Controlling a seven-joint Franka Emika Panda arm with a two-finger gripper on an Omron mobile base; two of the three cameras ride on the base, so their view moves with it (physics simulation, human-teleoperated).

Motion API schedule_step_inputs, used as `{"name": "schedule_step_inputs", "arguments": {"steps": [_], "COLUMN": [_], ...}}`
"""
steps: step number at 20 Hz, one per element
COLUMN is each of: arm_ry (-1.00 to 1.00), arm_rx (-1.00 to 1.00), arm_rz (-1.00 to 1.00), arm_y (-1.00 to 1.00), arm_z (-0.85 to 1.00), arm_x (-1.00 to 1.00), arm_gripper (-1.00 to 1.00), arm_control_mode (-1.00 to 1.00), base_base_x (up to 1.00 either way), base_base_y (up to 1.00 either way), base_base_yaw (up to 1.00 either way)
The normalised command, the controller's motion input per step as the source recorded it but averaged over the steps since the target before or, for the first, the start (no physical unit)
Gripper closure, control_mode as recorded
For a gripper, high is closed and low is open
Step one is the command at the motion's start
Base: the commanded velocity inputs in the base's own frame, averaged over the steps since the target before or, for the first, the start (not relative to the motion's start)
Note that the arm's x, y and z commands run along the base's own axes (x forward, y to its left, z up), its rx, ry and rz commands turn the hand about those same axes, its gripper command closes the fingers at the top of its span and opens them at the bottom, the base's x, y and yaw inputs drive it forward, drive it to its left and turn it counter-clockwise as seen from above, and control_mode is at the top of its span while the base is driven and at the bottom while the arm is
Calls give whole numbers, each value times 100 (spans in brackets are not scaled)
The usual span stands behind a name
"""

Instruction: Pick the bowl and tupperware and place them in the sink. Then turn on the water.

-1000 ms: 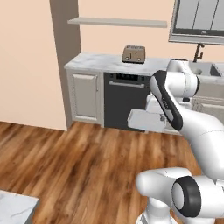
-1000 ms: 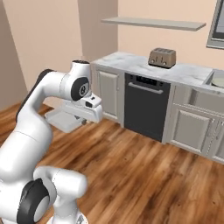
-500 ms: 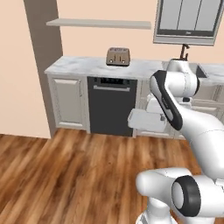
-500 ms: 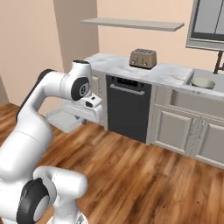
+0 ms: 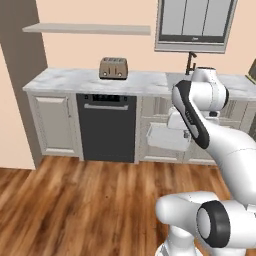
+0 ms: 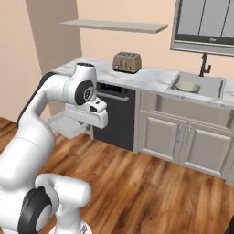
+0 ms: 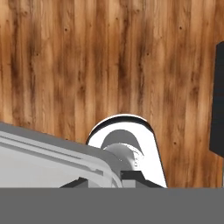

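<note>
My gripper (image 5: 172, 131) (image 6: 81, 122) is shut on the tupperware (image 5: 165, 138) (image 6: 65, 124), a pale flat lidded container held level above the wooden floor, in front of the lower cabinets. In the hand view the tupperware (image 7: 43, 159) lies across the lower left. The bowl (image 6: 188, 86), pale and round, sits inside the sink (image 6: 215, 87), a grey basin recessed in the marble counter at the right. A black faucet (image 6: 204, 64) (image 5: 190, 62) stands at its back edge; I see no water at its spout. The arm hides the sink in the left base view.
A toaster (image 5: 113, 67) (image 6: 126, 61) stands on the marble counter (image 5: 65, 79) above a black dishwasher (image 5: 107, 127) (image 6: 119, 119). A wall shelf (image 5: 85, 29) hangs above. Open wooden floor (image 6: 151, 187) lies between the base and the cabinets.
The whole scene has slid left in both base views, so the base has turned rightward toward the sink. The arm keeps its pose with the tupperware held.
</note>
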Motion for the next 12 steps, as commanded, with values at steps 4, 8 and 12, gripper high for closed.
{"name": "schedule_step_inputs", "arguments": {"steps": [4, 8, 12], "arm_ry": [0, 0, 0], "arm_rx": [0, 0, 0], "arm_rz": [0, 0, 0], "arm_y": [0, 0, 0], "arm_z": [0, 0, 0], "arm_x": [0, 0, 0], "arm_gripper": [100, 100, 100], "arm_control_mode": [100, 100, 100], "base_base_x": [50, 56, 61], "base_base_y": [-39, -33, -33], "base_base_yaw": [-22, -22, -22]}}
